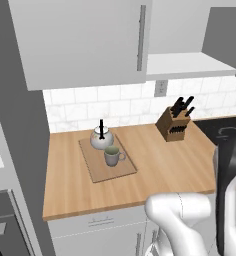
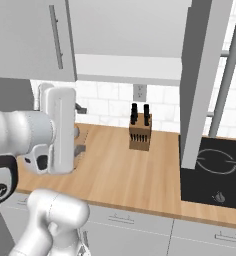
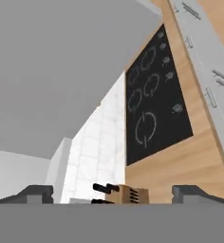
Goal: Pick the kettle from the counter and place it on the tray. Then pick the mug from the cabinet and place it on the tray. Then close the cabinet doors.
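The whitish kettle (image 1: 101, 138) and the grey-green mug (image 1: 111, 156) both stand on the wooden tray (image 1: 122, 172) on the counter (image 1: 165, 175). The cabinet's left door (image 1: 80, 40) is shut. Its right door (image 2: 200, 85) stands swung out over the counter and leaves the white shelf (image 2: 130, 67) in the cabinet bare. My gripper (image 3: 113, 193) is open with nothing between its fingertips (image 3: 38, 192). In the hand view it faces a large grey door panel (image 3: 61, 71) close by. My white hand (image 2: 60, 130) hangs above the counter's left part and hides the tray in the right base view.
A wooden knife block (image 1: 176, 122) stands at the back of the counter by the tiled wall. A black cooktop (image 2: 215, 170) is set into the counter to the right. A tall grey unit (image 1: 10, 165) borders the counter on the left.
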Motion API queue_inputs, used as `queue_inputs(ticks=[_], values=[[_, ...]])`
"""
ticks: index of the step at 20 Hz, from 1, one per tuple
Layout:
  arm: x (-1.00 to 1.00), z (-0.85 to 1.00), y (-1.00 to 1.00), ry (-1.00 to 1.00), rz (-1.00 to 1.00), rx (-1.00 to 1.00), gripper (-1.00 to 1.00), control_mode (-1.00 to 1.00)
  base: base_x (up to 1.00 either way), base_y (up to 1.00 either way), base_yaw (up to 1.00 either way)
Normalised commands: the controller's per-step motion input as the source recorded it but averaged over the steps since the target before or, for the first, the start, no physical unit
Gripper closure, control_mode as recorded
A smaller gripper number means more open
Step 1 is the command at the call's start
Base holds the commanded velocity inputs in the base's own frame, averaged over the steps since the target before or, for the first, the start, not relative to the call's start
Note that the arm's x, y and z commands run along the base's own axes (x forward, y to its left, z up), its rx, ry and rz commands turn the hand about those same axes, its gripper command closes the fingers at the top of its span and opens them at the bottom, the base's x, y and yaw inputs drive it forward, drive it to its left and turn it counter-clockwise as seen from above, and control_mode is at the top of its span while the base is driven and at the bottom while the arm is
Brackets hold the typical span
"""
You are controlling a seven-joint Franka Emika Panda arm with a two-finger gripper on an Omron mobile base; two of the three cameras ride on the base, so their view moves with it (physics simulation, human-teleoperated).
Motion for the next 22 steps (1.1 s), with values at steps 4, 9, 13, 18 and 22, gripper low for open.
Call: queue_inputs(ticks=[4,9,13,18,22], values=[[-0.03,-0.02,-0.73,0.00,-0.22,0.02,-1.00,-1.00,0.00,0.00,0.00],[-0.25,0.00,-0.45,0.00,-0.23,0.00,-1.00,-1.00,0.00,0.00,0.00],[-0.30,0.00,-0.37,0.00,-0.21,0.00,-1.00,-1.00,0.00,0.00,0.00],[-0.24,0.00,-0.52,-0.01,-0.05,0.00,-1.00,-1.00,0.00,0.00,0.00],[-0.26,0.00,-0.47,-0.10,0.00,0.00,-1.00,-1.00,0.00,0.00,0.00]])
